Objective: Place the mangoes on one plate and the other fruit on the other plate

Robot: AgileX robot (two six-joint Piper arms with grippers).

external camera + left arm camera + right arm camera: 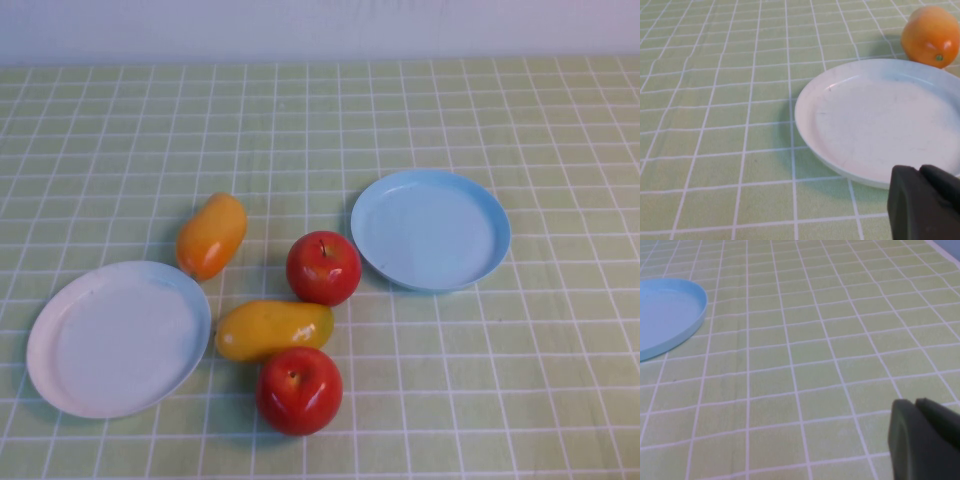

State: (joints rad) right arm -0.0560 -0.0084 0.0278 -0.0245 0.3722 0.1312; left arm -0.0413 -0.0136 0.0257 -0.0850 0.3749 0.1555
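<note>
left claw point(925, 202): dark grey, rounded, matte | right claw point(925, 437): same

Green white-checked tablecloth point(420, 120) covers table; pale wall point(320, 28) behind

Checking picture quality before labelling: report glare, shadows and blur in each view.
High view: evenly lit, small highlights on both apples, soft shadows beside the fruit. Left wrist view: faint sheen on the white plate, which shades the cloth; the left claw is a dark blur at the corner. Right wrist view: flat light, no glare; the right claw is equally blurred at the lower right corner.
</note>
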